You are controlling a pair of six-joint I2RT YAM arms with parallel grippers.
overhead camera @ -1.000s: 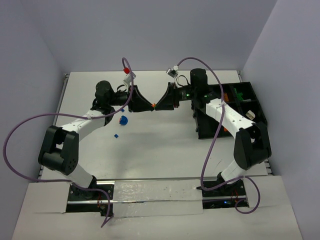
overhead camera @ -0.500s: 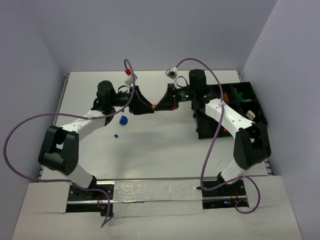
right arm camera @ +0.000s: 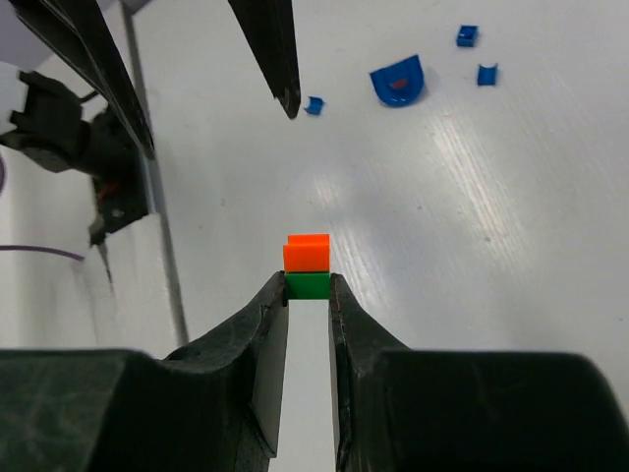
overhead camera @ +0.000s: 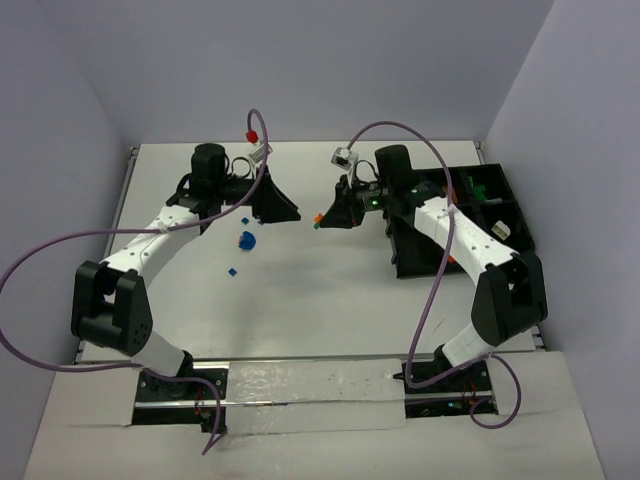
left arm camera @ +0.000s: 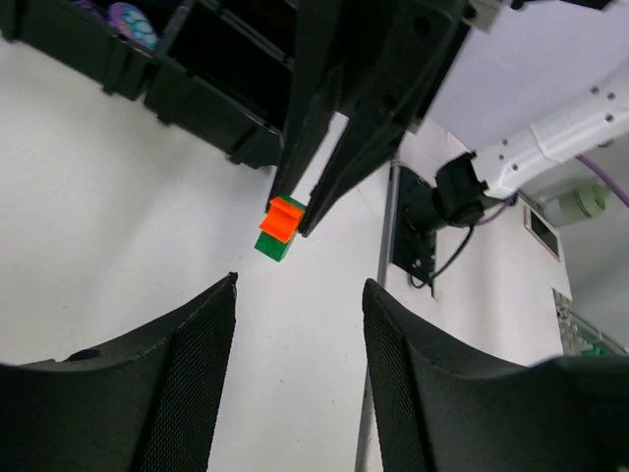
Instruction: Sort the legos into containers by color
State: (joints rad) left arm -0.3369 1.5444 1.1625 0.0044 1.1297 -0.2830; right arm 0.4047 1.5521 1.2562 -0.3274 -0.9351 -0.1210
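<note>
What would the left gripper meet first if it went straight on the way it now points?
Probably the small orange plastic brick joined to a green brick, which the right gripper pinches, almost dead ahead of the open left gripper. Depth is unclear.

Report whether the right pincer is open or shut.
Shut: the right pincer clamps the stacked orange-and-green bricks, its fingers pressing the green one's sides.

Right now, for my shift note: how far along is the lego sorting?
Done: the tray holds some pieces, including a green piece and a purple piece. In hand: the right gripper pinches a green brick with an orange brick stuck to it; the left gripper is open, apart from both. Left: splitting that pair, and blue pieces on the table.
</note>
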